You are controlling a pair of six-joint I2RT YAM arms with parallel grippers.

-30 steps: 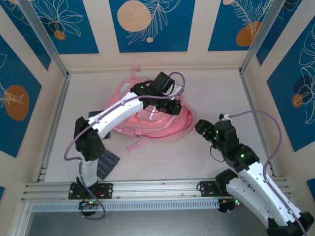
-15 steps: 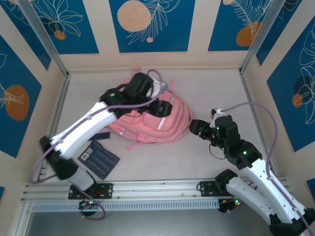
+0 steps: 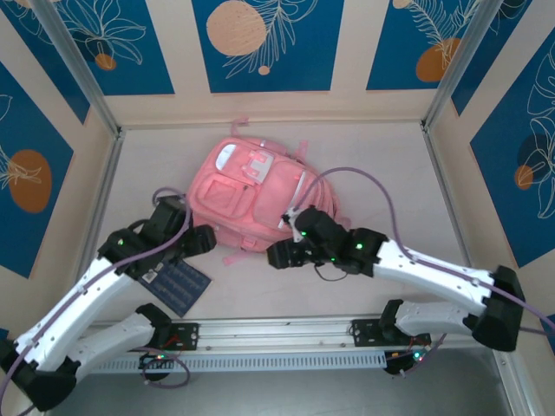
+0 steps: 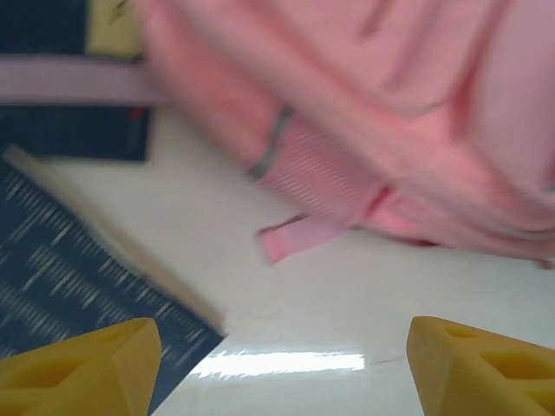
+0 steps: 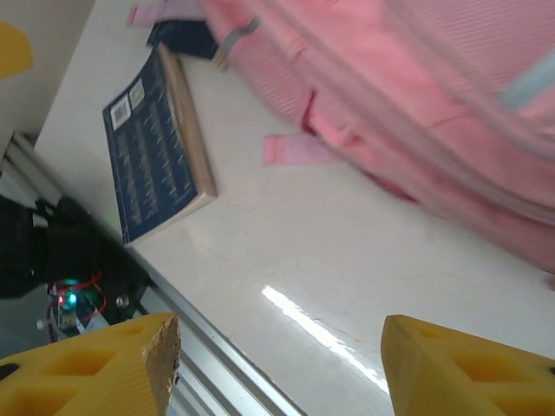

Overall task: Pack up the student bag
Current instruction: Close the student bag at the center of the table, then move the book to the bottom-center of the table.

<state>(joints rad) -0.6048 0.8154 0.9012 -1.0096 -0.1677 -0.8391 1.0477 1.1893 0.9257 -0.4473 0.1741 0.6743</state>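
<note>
Left gripper is hovering spread wide and empty just beside the navy book, probably lining up a pickup. Student bag is lying flat mid-table, pockets up. Right gripper, jaws apart and empty, is moving at its near edge.

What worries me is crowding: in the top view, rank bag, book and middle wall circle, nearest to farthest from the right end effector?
1. Bag, just beyond the right end effector.
2. Book, off to its left, by the front rail.
3. Middle wall circle, farthest back.
</note>
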